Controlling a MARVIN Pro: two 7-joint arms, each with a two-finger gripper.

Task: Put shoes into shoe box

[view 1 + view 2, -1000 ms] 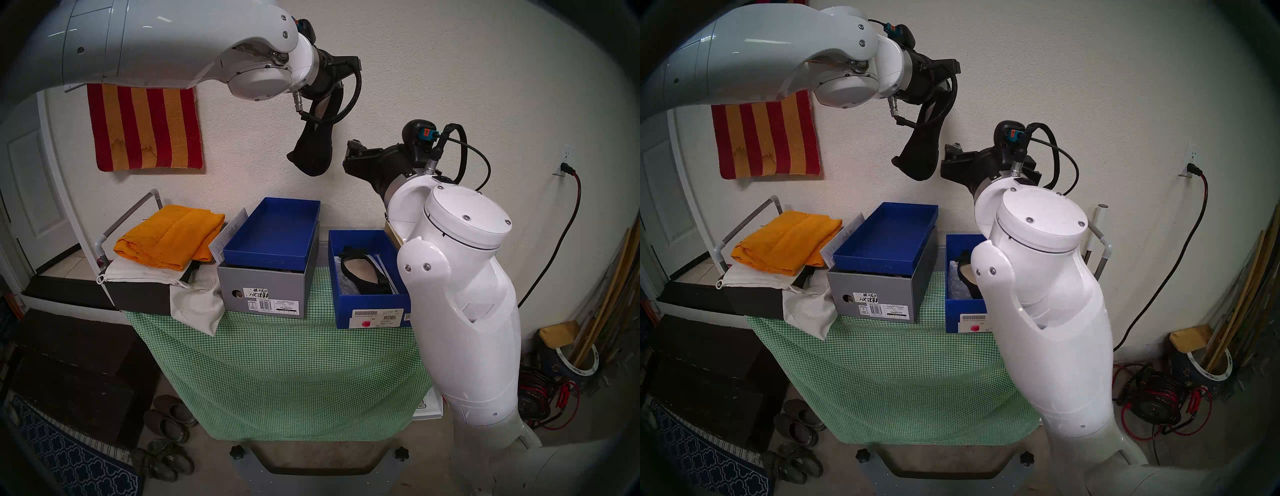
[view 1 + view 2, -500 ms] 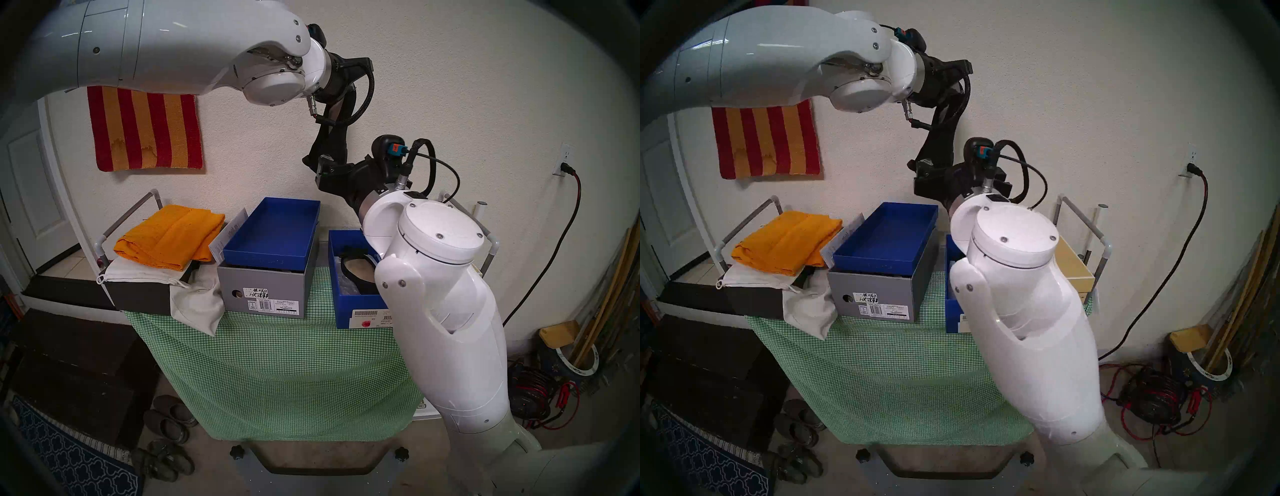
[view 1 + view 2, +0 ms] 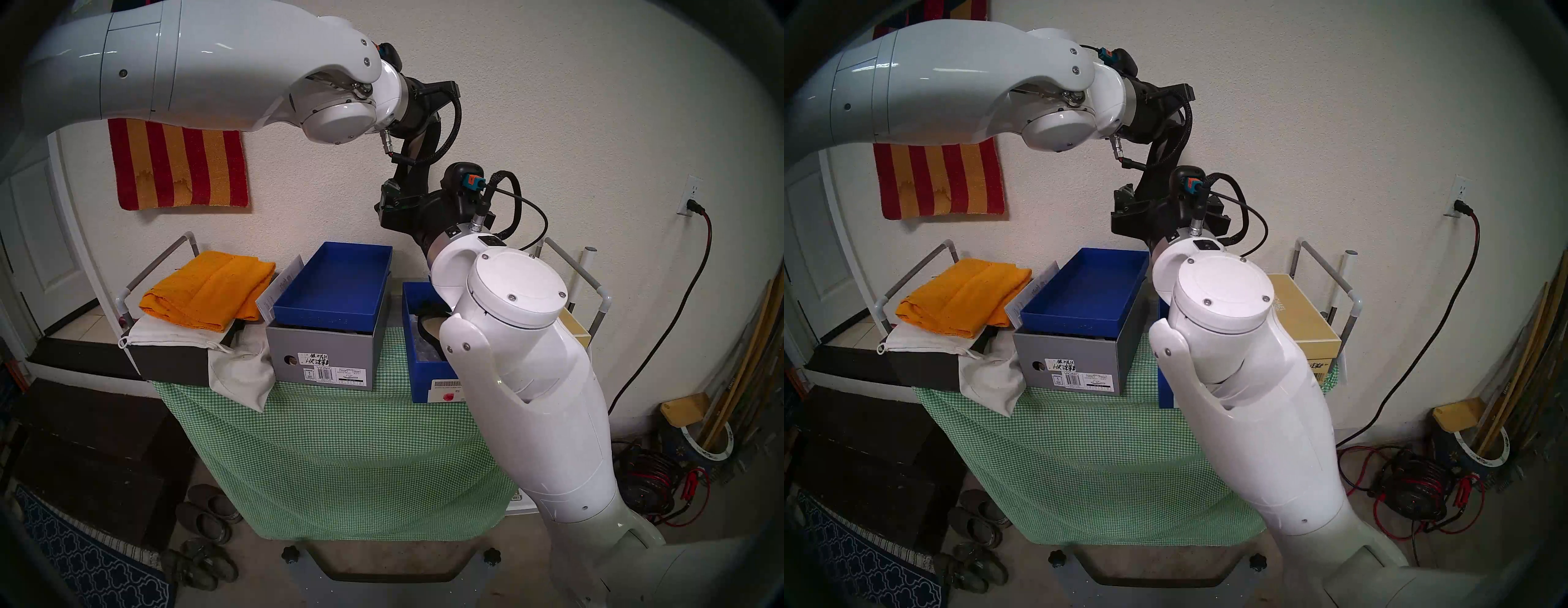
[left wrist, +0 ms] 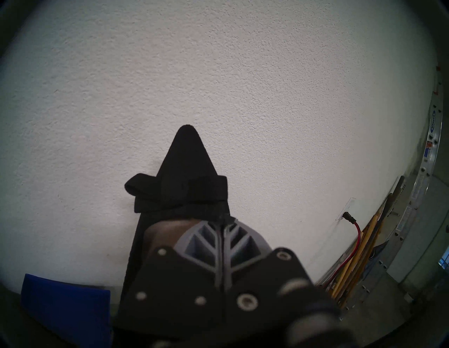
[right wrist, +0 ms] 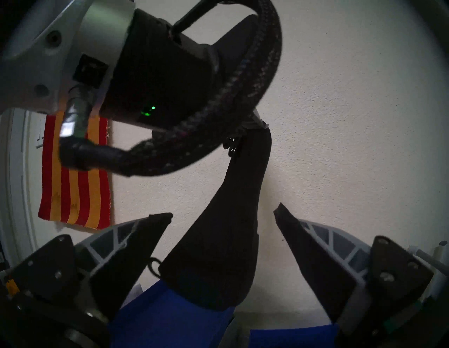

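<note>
One black shoe (image 3: 413, 174) hangs toe-down in the air against the wall, with my left gripper (image 4: 222, 218) shut on its heel end. In the right wrist view the toe of this shoe (image 5: 226, 243) sits between the spread fingers of my right gripper (image 5: 223, 211), which is open and not touching it. The blue shoe box (image 3: 420, 373) stands on the table at the right, below both grippers. Its front label carries a pink-red sticker. The other black shoe (image 3: 424, 335) lies inside it, largely hidden by my right arm.
A grey VIONIC box (image 3: 322, 356) with a blue lid (image 3: 335, 288) on top stands left of the shoe box. An orange towel (image 3: 208, 288) and a white cloth bag lie further left. A gold-tan box (image 3: 1306, 322) stands at the right. Worn slip-ons (image 3: 208, 513) lie on the floor.
My left arm carried the hanging shoe to the right. My right gripper swung left, staying open, so its fingers now flank the shoe's toe.
</note>
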